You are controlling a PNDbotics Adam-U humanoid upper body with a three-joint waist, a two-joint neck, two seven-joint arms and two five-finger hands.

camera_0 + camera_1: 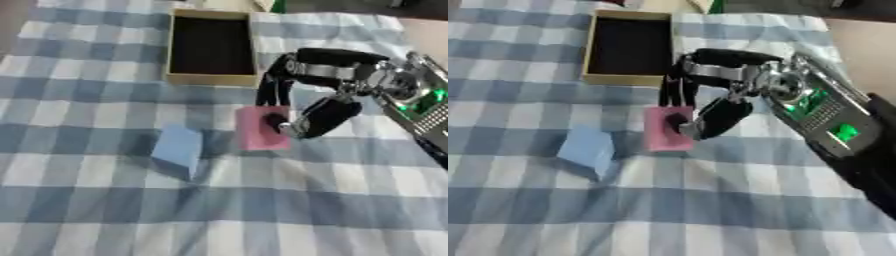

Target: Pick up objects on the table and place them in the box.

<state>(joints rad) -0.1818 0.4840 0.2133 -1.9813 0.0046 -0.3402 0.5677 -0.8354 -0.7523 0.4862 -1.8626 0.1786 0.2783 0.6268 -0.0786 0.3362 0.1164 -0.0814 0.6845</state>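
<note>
We see the box (pixel 210 46) standing open at the far side of the bench (pixel 87 210), its dark inside showing nothing in it. Nearer to us, our right hand (pixel 302 112) has its fingers (pixel 267 92) and thumb clamped on the pink block (pixel 261 131), which is held up above the checked cloth (pixel 289 200). The blue block (pixel 178 146) lies just beside it, to its left and apart from it.

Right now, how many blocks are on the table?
1. The pink block is pinched in the right hand, just below the box. The blue block lies to its left.
</note>
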